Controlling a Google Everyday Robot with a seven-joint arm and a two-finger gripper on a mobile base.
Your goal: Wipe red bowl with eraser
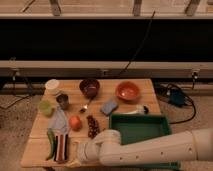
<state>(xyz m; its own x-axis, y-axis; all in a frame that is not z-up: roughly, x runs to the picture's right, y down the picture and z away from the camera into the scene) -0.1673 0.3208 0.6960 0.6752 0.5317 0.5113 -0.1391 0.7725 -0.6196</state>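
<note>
The eraser (61, 146), a flat oblong block with black, red and white stripes, lies at the table's front left, next to a green chilli (50, 142). The red bowl (127, 91) stands at the back right of the table. My gripper (76, 153) is low over the front edge, just right of the eraser, at the end of the white arm (150, 148) that reaches in from the right. Whether it touches the eraser does not show.
On the wooden table (145, 84): a dark bowl (89, 87), a blue sponge (109, 107), a pale blue cloth (58, 122), an orange fruit (75, 122), a green cup (46, 107), a white cup (52, 86), a metal cup (63, 101), a green tray (140, 131).
</note>
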